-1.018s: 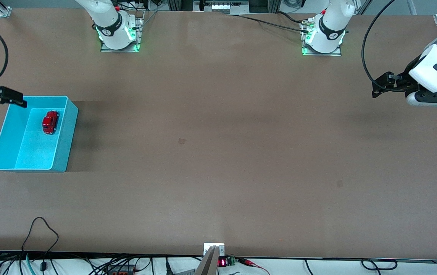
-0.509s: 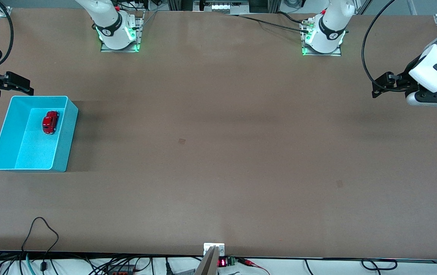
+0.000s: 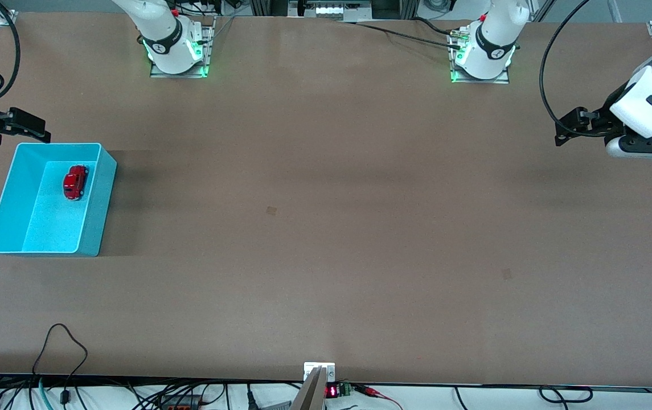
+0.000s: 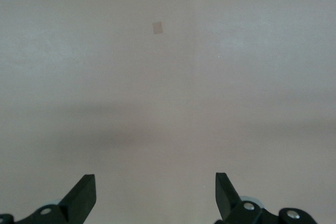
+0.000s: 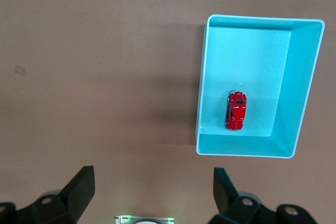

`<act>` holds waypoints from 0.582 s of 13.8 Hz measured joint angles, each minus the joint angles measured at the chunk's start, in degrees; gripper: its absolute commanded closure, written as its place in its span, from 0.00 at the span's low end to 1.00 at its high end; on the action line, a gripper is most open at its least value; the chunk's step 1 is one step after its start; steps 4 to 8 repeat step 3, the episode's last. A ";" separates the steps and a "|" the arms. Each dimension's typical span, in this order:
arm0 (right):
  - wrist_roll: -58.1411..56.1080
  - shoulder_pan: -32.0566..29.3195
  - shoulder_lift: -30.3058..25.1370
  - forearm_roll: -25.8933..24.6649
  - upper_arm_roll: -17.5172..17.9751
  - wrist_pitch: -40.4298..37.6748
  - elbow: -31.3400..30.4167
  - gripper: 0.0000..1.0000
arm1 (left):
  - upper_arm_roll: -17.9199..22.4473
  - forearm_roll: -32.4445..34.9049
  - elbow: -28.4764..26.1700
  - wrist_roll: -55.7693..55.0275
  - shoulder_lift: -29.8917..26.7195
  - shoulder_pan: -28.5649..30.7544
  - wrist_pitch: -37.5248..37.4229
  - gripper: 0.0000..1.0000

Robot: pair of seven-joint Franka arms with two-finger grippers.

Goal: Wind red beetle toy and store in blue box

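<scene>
The red beetle toy lies inside the blue box, in the part of the box farther from the front camera. The box stands at the right arm's end of the table. In the right wrist view the toy lies on the floor of the box. My right gripper is open and empty in the air, over the table just off the box's corner; its own view shows the jaws wide apart. My left gripper waits open and empty over bare table at the left arm's end.
The arm bases stand along the table's edge farthest from the front camera. Two small faint patches mark the brown tabletop. Cables lie at the edge nearest the camera.
My right gripper has drawn back from over the box's corner to just outside the rim, then held still. The toy, the box and the left arm have not moved.
</scene>
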 measured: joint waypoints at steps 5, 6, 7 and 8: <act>2.50 0.01 0.00 0.60 0.02 0.03 0.00 0.00 | 0.00 0.00 0.00 0.00 0.00 0.00 0.00 0.00; 2.50 0.01 0.00 0.60 0.02 0.03 0.00 0.00 | 0.00 0.00 0.00 0.00 0.00 0.00 0.00 0.00; 2.50 0.01 0.00 0.60 0.02 0.03 0.00 0.00 | 0.00 0.00 0.00 0.00 0.00 0.00 0.00 0.00; 2.50 0.01 0.00 0.60 0.02 0.03 0.00 0.00 | 0.00 0.00 0.00 0.00 0.00 0.00 0.00 0.00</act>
